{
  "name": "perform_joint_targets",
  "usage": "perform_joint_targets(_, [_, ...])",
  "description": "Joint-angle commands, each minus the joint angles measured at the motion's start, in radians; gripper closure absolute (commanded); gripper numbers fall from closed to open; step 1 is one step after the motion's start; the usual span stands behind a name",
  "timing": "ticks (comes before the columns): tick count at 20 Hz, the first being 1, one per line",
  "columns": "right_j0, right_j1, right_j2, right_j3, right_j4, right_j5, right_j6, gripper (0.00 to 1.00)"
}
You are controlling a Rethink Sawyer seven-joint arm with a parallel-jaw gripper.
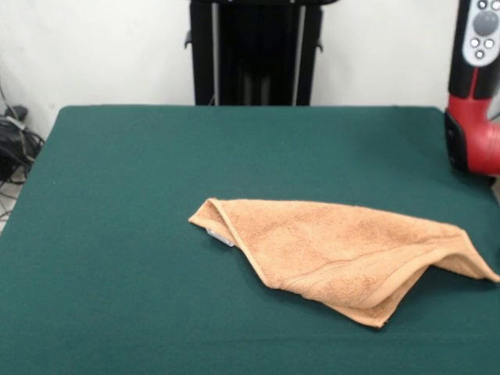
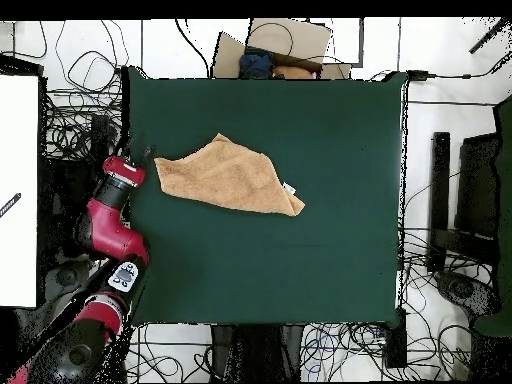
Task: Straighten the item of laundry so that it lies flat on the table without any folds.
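Two views split the facts for us: from the front we see the peach towel (image 1: 344,254) folded over itself into a rough triangle right of the desk's (image 1: 117,234) middle, a small white tag (image 1: 221,237) at its left corner, while only the arm's red and black body (image 1: 473,117) shows at the right edge. From overhead we see the arm's end (image 2: 125,172) at the desk's left edge, just beside the towel's corner, though we cannot tell how the jaws stand. Cables (image 2: 75,110) and a cardboard box (image 2: 275,45) lie around the desk.

The peach-orange towel (image 1: 344,254) is lying folded over itself into a rough triangle on the dark green surface (image 1: 117,234), its white tag (image 1: 221,237) peeking out.
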Motion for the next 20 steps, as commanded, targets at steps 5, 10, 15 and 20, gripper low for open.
perform_joint_targets(5, [-0.091, -0.237, 0.15, 0.232, 0.155, 0.625, -0.591, 0.0])
perform_joint_targets(10, [-0.09, -0.242, 0.142, 0.24, 0.166, 0.629, -0.575, 0.0])
perform_joint_targets(15, [-0.093, -0.24, 0.117, 0.233, 0.164, 0.647, -0.555, 0.0])
perform_joint_targets(20, [-0.098, -0.235, 0.112, 0.224, 0.168, 0.644, -0.575, 0.0])
